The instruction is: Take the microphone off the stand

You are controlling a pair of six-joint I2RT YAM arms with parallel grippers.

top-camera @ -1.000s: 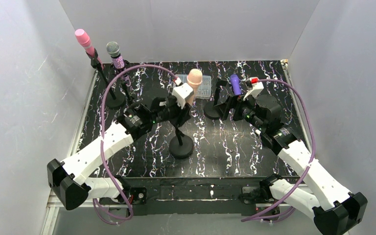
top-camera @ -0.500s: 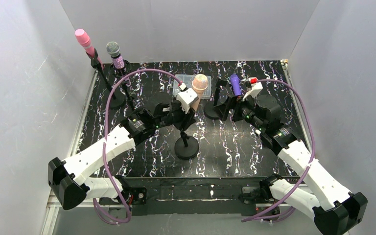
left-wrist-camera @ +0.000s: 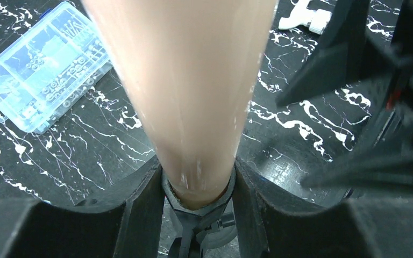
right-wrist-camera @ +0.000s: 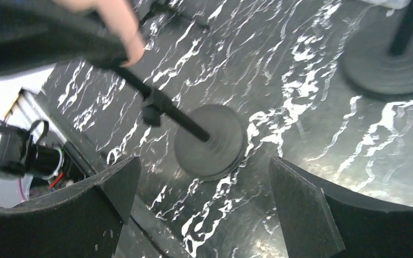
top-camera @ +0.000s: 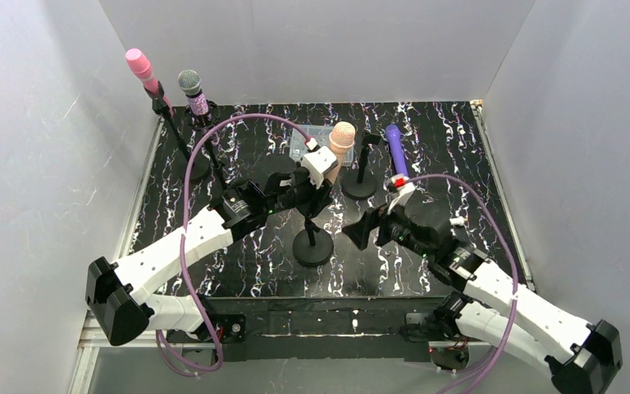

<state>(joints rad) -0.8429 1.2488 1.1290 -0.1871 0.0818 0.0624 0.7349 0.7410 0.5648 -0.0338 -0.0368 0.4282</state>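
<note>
– Table (top-camera: pixel 459 164) layout is much as it was a second ago, but the right arm (top-camera: pixel 492 287) isn't.
– No. It swung away from the back stand (top-camera: pixel 361 185) beside the purple microphone (top-camera: pixel 394 148). Now it sits low near the centre, with the right gripper (top-camera: pixel 359 232) spread wide and empty, facing the middle stand (top-camera: pixel 312 245).
– And the left arm (top-camera: pixel 180 246)?
– It shifted a little to the right and dragged that stand's base (right-wrist-camera: pixel 211 141) along. The pole (right-wrist-camera: pixel 161 107) leans in the right wrist view. The left gripper (left-wrist-camera: pixel 198 193) is clamped on the peach microphone (left-wrist-camera: pixel 188 97), low on its body.
– So is it out?
– Not yet. Its tail sits in the clip (left-wrist-camera: pixel 196 205) at the top of the pole. My read is that the stand follows every pull. The right gripper has probably come over to pin the base or pole while the left draws the microphone up and out.
</note>
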